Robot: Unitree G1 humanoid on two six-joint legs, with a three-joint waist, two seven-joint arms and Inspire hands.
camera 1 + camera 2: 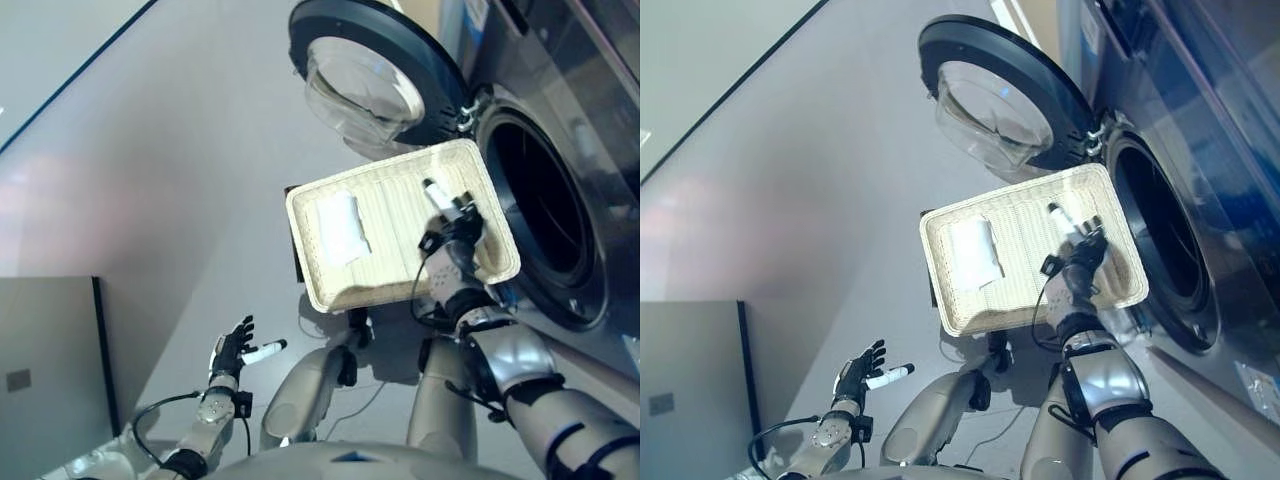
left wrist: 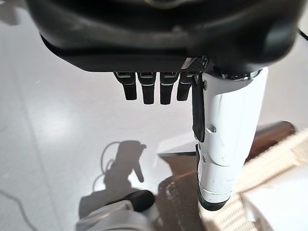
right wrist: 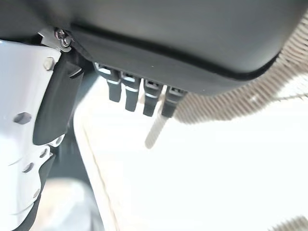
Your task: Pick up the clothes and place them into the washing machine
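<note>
A white folded cloth [image 1: 340, 227] lies in the left part of a cream woven basket [image 1: 400, 200], which stands before the washing machine's open drum [image 1: 545, 210]. My right hand [image 1: 452, 240] hovers over the basket's right part, a good way from the cloth. Its fingers [image 3: 130, 94] are straight and open over the basket's weave [image 3: 216, 159], holding nothing. My left hand [image 1: 230, 352] hangs low at the lower left above the floor, away from the basket. It is open, with fingers [image 2: 149, 86] straight, the white-covered thumb [image 2: 224, 139] out, and nothing in it.
The washer's round door [image 1: 365, 75] stands swung open behind the basket, at the far side. A grey cabinet [image 1: 45, 350] stands at the lower left. Smooth grey floor [image 1: 180, 180] spreads to the left of the basket.
</note>
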